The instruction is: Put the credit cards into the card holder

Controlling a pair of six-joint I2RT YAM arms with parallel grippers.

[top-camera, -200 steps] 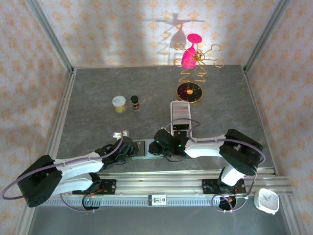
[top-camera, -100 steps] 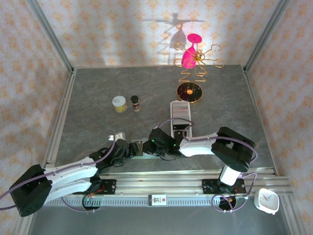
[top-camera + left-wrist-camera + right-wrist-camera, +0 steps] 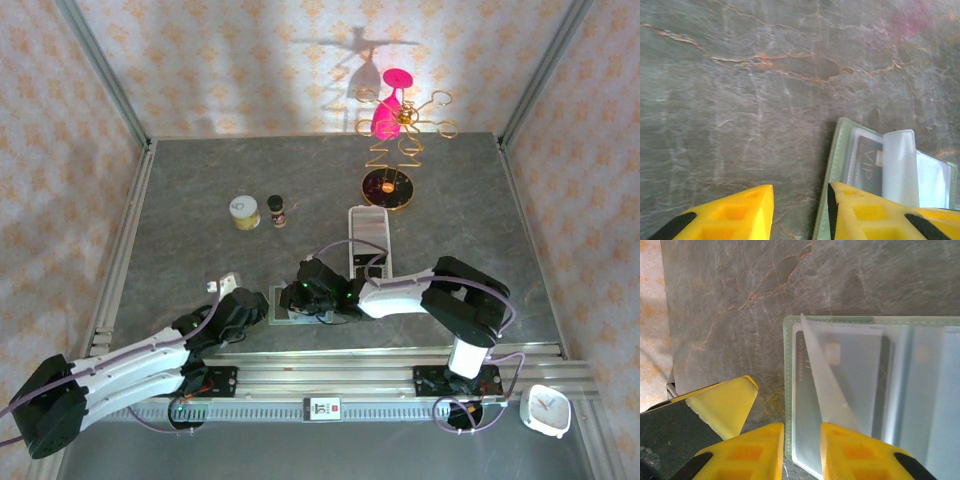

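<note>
The green card holder (image 3: 281, 305) lies open on the table near the front edge. In the left wrist view its sleeve shows a dark credit card (image 3: 867, 162) marked VIP under clear plastic. My left gripper (image 3: 800, 192) is open just left of the card holder (image 3: 836, 165), bare table between its fingers. My right gripper (image 3: 802, 427) stands narrowly open astride the card holder's left edge (image 3: 788, 370). A translucent leaf (image 3: 827, 385) stands up against its right finger. A dark card (image 3: 805, 362) lies beneath the plastic. In the top view the left gripper (image 3: 250, 303) and right gripper (image 3: 294, 297) nearly meet.
A long white perforated tray (image 3: 368, 232) lies behind the right arm. A yellow jar (image 3: 244, 211) with a whitish lid and a small dark bottle (image 3: 277, 210) stand mid-table. A gold wire stand (image 3: 388, 187) with a pink glass is at the back right. A small white item (image 3: 226, 285) sits beside the left gripper.
The right gripper has slid left over the card holder and narrowed. The left arm has drawn back toward the lower left, its gripper now off the card holder's left side.
</note>
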